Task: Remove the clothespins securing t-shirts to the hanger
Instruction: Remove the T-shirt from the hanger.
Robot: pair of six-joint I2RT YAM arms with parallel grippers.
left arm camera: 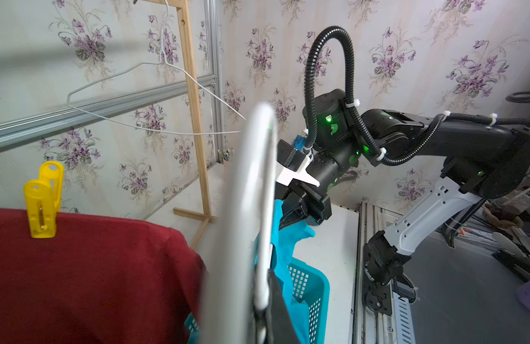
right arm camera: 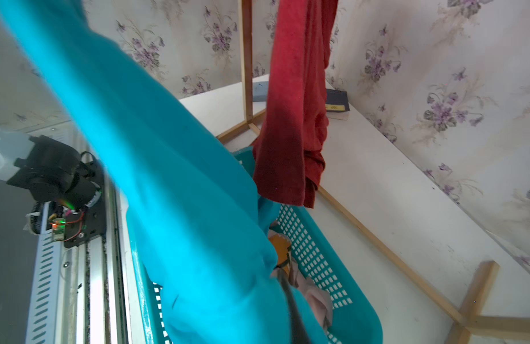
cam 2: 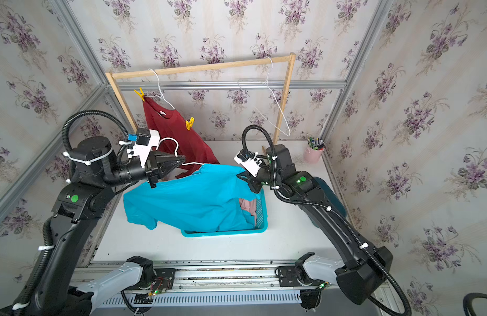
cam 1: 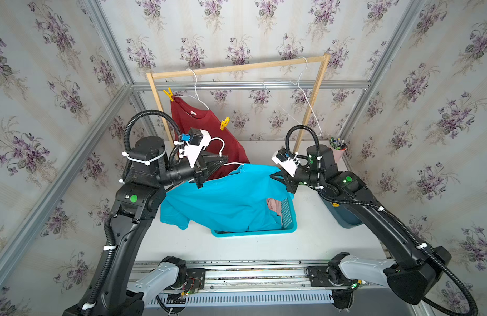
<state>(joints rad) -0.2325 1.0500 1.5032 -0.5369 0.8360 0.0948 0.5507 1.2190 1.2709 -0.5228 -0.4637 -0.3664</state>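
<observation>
Far left, the dark red t-shirt [cam 1: 201,128] hangs on the rack [cam 1: 236,67] with both yellow clothespins [cam 1: 168,94] on it, so that one's left to do. My left gripper [cam 1: 223,160] reaches inward at mid height, jaws together on the white hanger [left arm camera: 254,178] carrying the turquoise t-shirt [cam 1: 223,199]. I can't see any pegs on that shirt. Right gripper [cam 1: 275,177] is angled down at the shirt's shoulder, closed on the cloth as far as I can judge. Pink t-shirt [cam 1: 273,205] lies in the basket [cam 1: 253,233], done. A bare hanger [cam 1: 299,80] is on the rack's right end.
</observation>
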